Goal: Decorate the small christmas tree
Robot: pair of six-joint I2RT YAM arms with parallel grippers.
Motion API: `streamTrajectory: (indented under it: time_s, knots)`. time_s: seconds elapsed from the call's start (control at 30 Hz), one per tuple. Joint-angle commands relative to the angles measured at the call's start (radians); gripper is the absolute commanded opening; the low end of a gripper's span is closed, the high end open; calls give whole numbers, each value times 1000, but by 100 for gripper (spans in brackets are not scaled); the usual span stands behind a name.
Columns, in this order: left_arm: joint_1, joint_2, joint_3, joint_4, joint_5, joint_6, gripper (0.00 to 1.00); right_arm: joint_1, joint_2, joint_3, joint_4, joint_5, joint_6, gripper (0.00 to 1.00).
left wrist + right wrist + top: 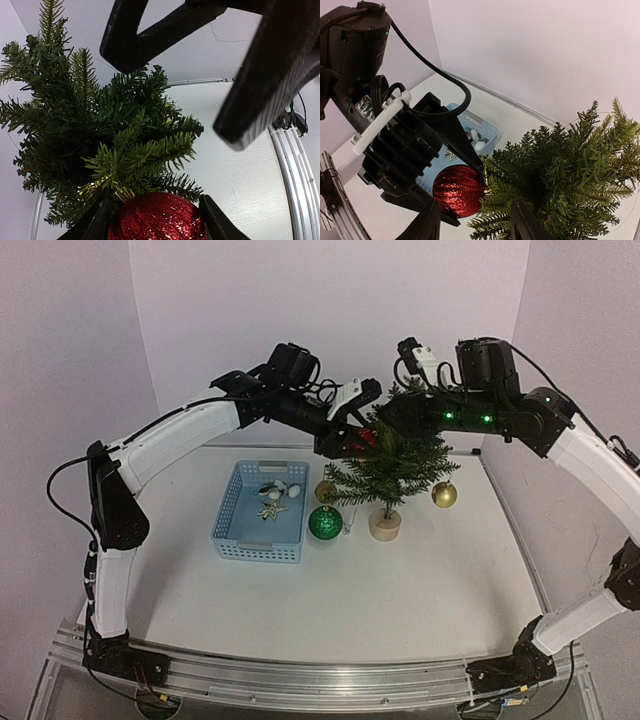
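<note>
One small christmas tree, axis vertical, tip up; left claw grips red ball; right claw open.

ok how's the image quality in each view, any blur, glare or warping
Top external: soft even light, no hard shadows around the small christmas tree; the near rail bows, a wide-angle effect. Left wrist: the right gripper, close to the lens, is a dark soft-edged silhouette, while the red glitter ball is sharp. Right wrist: evenly lit, needles crisp, no glare.
</note>
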Motion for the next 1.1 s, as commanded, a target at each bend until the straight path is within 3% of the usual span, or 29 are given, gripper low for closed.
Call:
streamTrajectory:
  time_s: [0.0, 0.37, 0.63, 1.07]
  knots:
    - [-4, 1, 41, 23, 17, -14, 41, 2, 3, 1, 42, -40, -35, 48]
    - [-4, 0, 31, 42, 18, -27, 52, 3, 43, 38, 42, 1, -32, 51]
    - [-4, -2, 32, 39, 27, -25, 73, 2, 46, 45, 42, 3, 9, 58]
    - [-4, -17, 38, 24, 41, -13, 86, 3, 45, 59, 44, 2, 17, 61]
